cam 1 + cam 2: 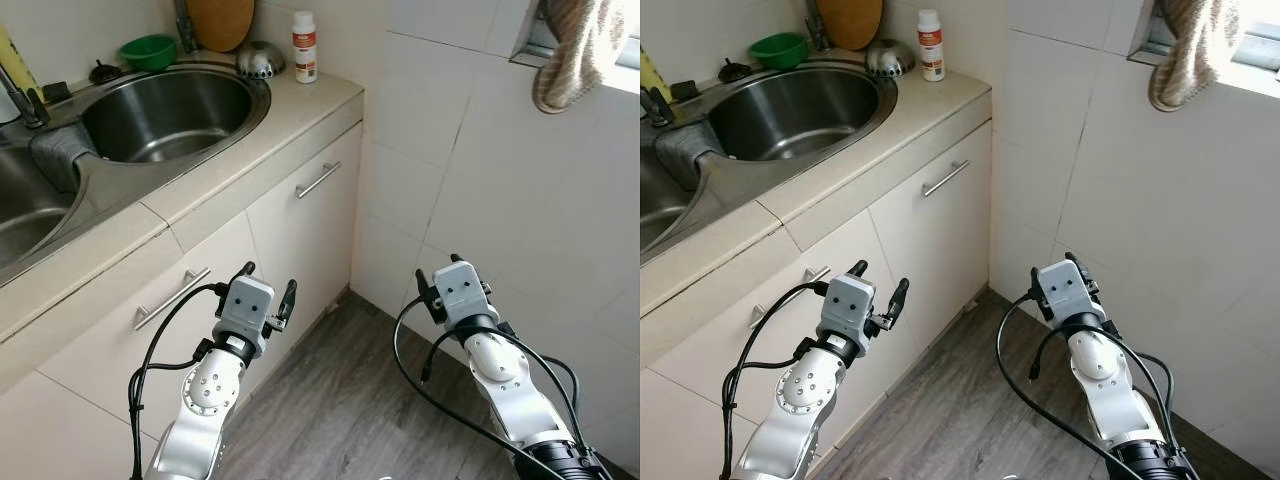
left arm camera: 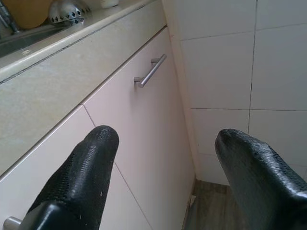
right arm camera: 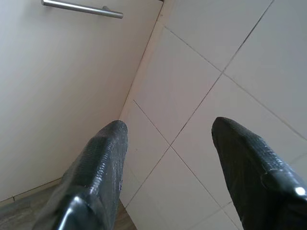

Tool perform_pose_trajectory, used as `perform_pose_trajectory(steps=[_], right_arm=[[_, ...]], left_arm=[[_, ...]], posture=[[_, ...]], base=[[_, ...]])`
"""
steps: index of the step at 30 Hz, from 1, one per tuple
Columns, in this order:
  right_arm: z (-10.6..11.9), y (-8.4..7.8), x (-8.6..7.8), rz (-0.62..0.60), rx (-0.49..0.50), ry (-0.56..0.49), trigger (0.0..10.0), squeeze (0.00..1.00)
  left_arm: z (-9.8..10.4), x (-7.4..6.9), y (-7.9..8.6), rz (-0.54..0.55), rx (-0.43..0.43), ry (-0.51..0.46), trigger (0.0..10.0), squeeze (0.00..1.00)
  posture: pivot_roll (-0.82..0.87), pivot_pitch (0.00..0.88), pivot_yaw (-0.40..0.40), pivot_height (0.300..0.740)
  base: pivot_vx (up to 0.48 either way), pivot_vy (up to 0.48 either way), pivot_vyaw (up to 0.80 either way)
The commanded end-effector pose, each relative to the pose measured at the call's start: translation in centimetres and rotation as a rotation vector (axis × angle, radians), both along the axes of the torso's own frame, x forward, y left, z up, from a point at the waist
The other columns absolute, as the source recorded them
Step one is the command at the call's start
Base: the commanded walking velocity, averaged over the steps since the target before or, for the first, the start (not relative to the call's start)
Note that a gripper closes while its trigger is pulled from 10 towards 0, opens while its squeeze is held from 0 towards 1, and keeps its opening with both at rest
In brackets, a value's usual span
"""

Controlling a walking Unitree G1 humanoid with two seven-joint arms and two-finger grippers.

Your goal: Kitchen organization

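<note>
We stand at the corner of a beige stone countertop (image 1: pixel 240 165), facing the white tiled wall (image 1: pixel 500 220) on our right.

Left gripper (image 1: pixel 268 290): raised in front of the cream cabinet doors (image 1: pixel 300 240) below the counter, near the brushed-metal bar handle (image 1: pixel 171 297) of the nearer door. Its two black fingers (image 2: pixel 91 167) are spread apart and hold nothing. In the left wrist view they frame the farther door and its metal bar handle (image 2: pixel 151 72).

Right gripper (image 1: pixel 436 285): raised over the grey wood-look floor (image 1: pixel 350 400), close to the tiled wall. Its fingers (image 3: pixel 100 163) are likewise parted and empty. The right wrist view looks toward the seam where the cabinet side meets the wall.

Items on the counter:
- A round stainless-steel sink basin (image 1: pixel 170 110) is set into the counter, with a grey cloth (image 1: pixel 62 152) draped on the divider at its left edge.
- A white plastic bottle with a red label (image 1: pixel 304 46) stands upright at the back of the counter, near the wall.
- A perforated steel strainer dome (image 1: pixel 260 60) sits just beside the bottle, on its left.
- A small green plastic bowl (image 1: pixel 148 50) rests behind the sink.
- A rounded wooden board (image 1: pixel 220 22) leans against the back wall.

A beige towel (image 1: pixel 575 50) hangs at the upper right, by the window ledge.
</note>
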State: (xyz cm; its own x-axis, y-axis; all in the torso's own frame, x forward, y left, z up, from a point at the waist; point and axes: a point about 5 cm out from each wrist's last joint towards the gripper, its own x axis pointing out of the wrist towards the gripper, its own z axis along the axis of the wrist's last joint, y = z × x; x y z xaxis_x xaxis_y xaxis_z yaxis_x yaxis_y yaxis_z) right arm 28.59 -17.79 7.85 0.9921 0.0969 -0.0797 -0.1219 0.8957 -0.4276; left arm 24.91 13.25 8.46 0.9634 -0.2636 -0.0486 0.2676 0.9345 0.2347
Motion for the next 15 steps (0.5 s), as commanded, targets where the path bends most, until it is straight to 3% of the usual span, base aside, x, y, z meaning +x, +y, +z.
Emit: perform_pose_trajectory(steps=[1,9,15], right_arm=[[0.25,0.03,0.17,-0.01,-0.003,-0.007,10.0,0.0],[0.42,0.26,0.18,0.013,-0.013,-0.021,10.0,0.0],[0.5,0.63,0.04,0.046,-0.04,-0.032,10.0,0.0]], left_arm=[[0.7,0.08,0.25,0.015,-0.01,-0.032,10.0,0.0],[0.71,0.13,0.34,0.018,-0.013,-0.033,10.0,0.0],[0.72,0.16,0.37,0.018,-0.012,-0.034,10.0,0.0]], posture=[[-0.15,0.0,0.047,0.74],[-0.14,0.0,0.046,0.74],[-0.14,0.0,0.047,0.74]], base=[[0.0,0.0,-0.74],[0.0,0.0,-0.74],[0.0,0.0,0.0]])
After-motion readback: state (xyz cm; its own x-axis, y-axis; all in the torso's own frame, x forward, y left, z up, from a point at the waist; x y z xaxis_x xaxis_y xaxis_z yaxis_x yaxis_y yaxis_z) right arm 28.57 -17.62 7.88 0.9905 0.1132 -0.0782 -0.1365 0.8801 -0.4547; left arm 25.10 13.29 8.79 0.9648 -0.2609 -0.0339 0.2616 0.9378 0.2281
